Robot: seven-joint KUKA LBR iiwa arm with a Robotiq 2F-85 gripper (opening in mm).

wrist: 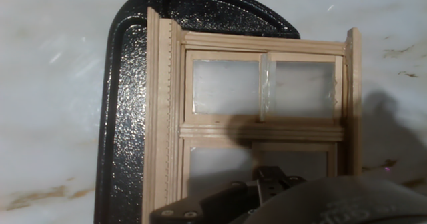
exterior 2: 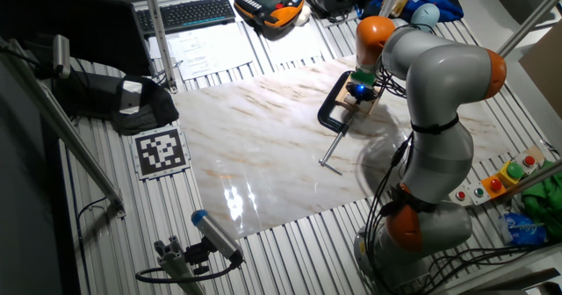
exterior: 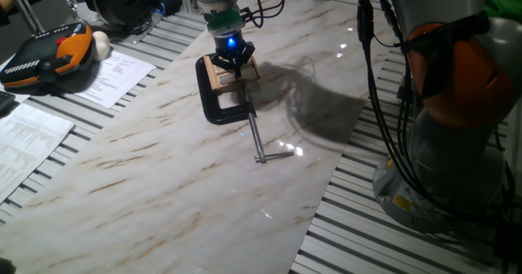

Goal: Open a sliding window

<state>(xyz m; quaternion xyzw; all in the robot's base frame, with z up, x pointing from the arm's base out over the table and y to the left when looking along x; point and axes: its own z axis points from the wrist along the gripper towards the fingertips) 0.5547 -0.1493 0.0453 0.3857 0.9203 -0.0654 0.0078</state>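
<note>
Sliding window [wrist: 263,111] lying flat on marble table [exterior: 163,160] with black C-clamp [wrist: 127,111] around it, presumably to stop frame shifting under push. Gripper [exterior: 231,58] directly above window, lower sash bar just beyond fingers [wrist: 270,181]. Fingers fully shut, holding nothing

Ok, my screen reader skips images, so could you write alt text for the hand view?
A small light-wood sliding window lies flat on the marble table, framed by a black C-clamp. The gripper shows at the bottom edge.
</note>
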